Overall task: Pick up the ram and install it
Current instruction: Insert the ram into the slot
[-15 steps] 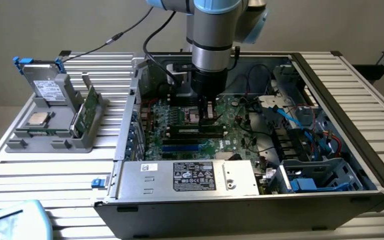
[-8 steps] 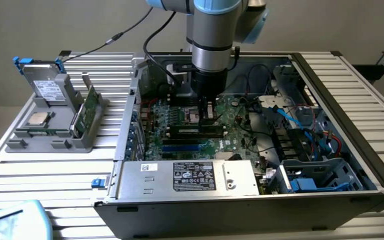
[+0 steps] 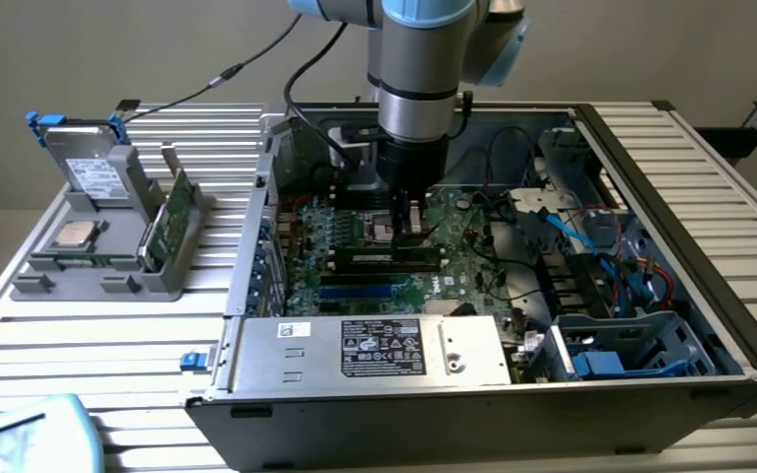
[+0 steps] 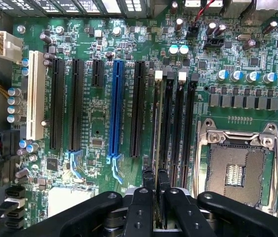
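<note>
My gripper (image 4: 156,180) reaches down into the open computer case (image 3: 694,187), over the motherboard's memory slots (image 4: 178,128). Its two black fingers (image 4: 148,180) stand close together, shut on a thin dark board seen edge-on: the ram (image 4: 156,123). The ram runs along the slot nearest the black expansion slots, one end by a white latch (image 4: 158,75). Whether it is fully seated I cannot tell. In the exterior view the gripper (image 3: 412,229) sits right above the long dark ram (image 3: 378,258) with its pale label.
The open processor socket (image 4: 235,168) lies beside the memory slots. A grey holder (image 3: 103,266) at the exterior view's left carries a silver processor chip (image 3: 76,235) and a green card (image 3: 169,222). The power supply (image 3: 378,350) and cables (image 3: 576,227) crowd the case.
</note>
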Controlling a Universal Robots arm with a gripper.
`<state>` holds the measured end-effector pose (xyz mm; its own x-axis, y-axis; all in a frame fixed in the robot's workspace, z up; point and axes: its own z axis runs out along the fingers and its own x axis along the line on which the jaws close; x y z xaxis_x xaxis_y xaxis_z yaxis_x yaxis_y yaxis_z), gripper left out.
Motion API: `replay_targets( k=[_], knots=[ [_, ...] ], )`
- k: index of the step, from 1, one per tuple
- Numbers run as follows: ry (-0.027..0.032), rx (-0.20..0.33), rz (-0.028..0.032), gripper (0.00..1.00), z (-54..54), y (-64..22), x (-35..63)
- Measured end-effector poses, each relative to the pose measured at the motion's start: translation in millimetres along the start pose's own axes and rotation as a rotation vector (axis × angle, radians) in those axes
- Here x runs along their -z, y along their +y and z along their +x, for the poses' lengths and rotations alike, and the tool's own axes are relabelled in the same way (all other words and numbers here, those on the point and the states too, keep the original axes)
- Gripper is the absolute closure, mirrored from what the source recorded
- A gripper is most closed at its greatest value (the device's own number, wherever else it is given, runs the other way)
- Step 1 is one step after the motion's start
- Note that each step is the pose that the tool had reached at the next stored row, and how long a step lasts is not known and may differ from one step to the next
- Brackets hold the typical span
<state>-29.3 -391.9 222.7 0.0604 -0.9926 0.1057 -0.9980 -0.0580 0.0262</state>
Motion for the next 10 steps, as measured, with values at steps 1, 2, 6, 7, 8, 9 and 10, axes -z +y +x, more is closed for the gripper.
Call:
replay_targets(
  k=[1, 2, 6, 7, 8, 9, 10],
  knots=[
    [0.0006, 0.002, 0.0002, 0.86, -0.1, 0.0, 0.0],
    [0.0015, 0.004, 0.0004, 0.86, -0.2, -0.1, 0.0],
    [0.0058, 0.006, 0.0003, 0.86, -0.5, 0.0, 0.0],
    [0.0069, 0.007, 0.0002, 0.86, -0.7, 0.0, -0.1],
    [0.0077, 0.007, 0.0002, 0.86, -0.9, 0.0, -0.1],
    [0.008, 0.007, 0.0002, 0.86, -1.1, -0.1, -0.3],
    [0.0084, 0.007, 0.0002, 0.86, -1.3, -0.1, -0.4]
  ],
)
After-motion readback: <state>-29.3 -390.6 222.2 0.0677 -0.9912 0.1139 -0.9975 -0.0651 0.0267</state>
